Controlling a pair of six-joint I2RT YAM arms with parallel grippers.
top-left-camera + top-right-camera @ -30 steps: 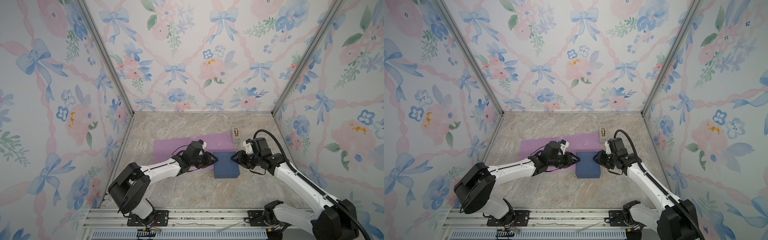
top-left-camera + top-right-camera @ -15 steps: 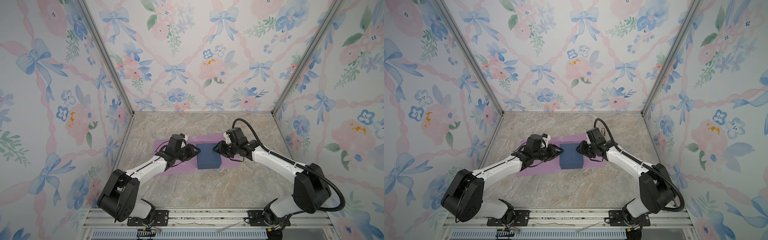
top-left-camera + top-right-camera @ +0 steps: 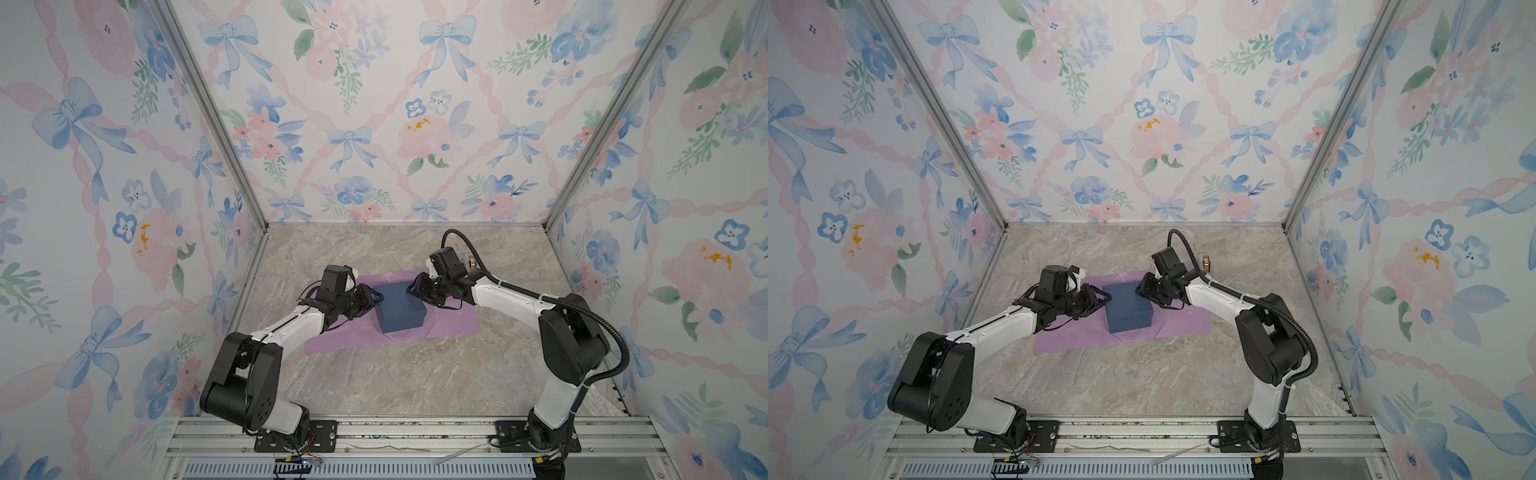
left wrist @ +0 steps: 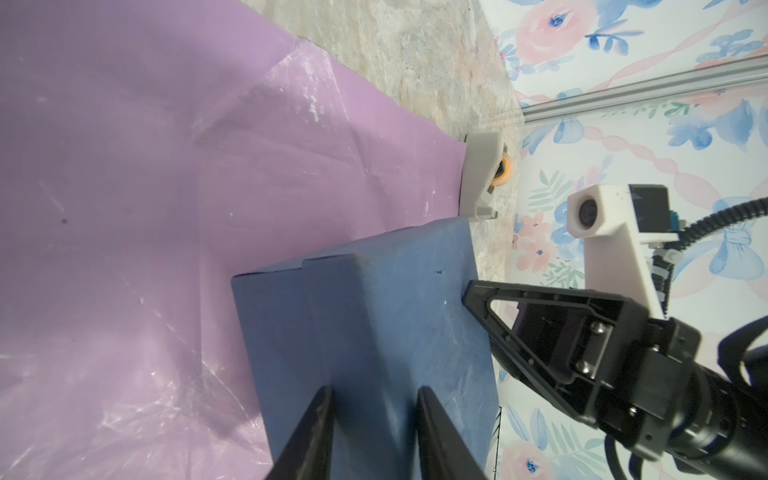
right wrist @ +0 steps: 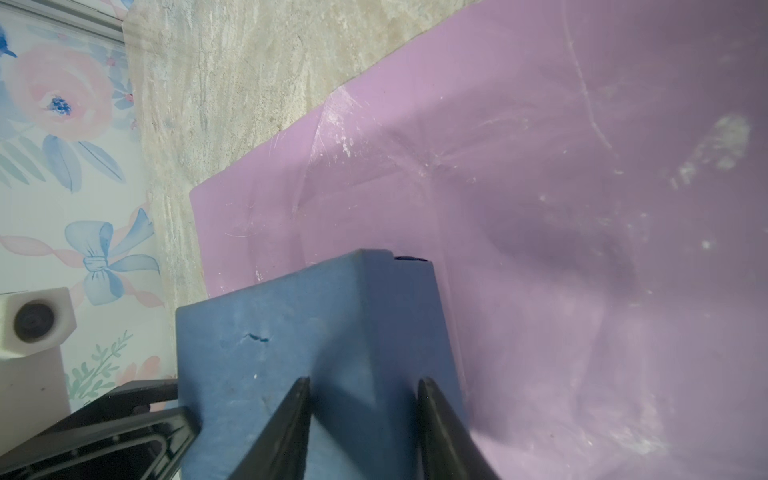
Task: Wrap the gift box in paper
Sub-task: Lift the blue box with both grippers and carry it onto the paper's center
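The dark navy gift box [image 3: 399, 306] [image 3: 1128, 308] is over the middle of the lilac paper [image 3: 332, 337] [image 3: 1067, 341], which lies flat on the marble table. I cannot tell whether the box rests on the sheet or hangs just above it. My left gripper [image 3: 377, 297] [image 3: 1106, 297] is shut on the box's left end; in the left wrist view its gripper [image 4: 374, 388] straddles an edge of the box [image 4: 374, 311]. My right gripper [image 3: 413, 289] [image 3: 1139, 289] is shut on the right end, and its wrist view shows the gripper [image 5: 363, 380] pinching the box [image 5: 291, 316] above the paper [image 5: 540, 208].
A small beige tape dispenser [image 3: 471, 262] [image 3: 1206, 263] [image 4: 482, 174] stands just past the paper's back right corner, behind my right wrist. Floral walls close in the back and both sides. Bare marble table [image 3: 415, 374] lies in front of the paper.
Both grippers have carried the gift box left and toward the back, from the bare table by the paper's right edge to over the paper's middle. Both arms swung left with it.
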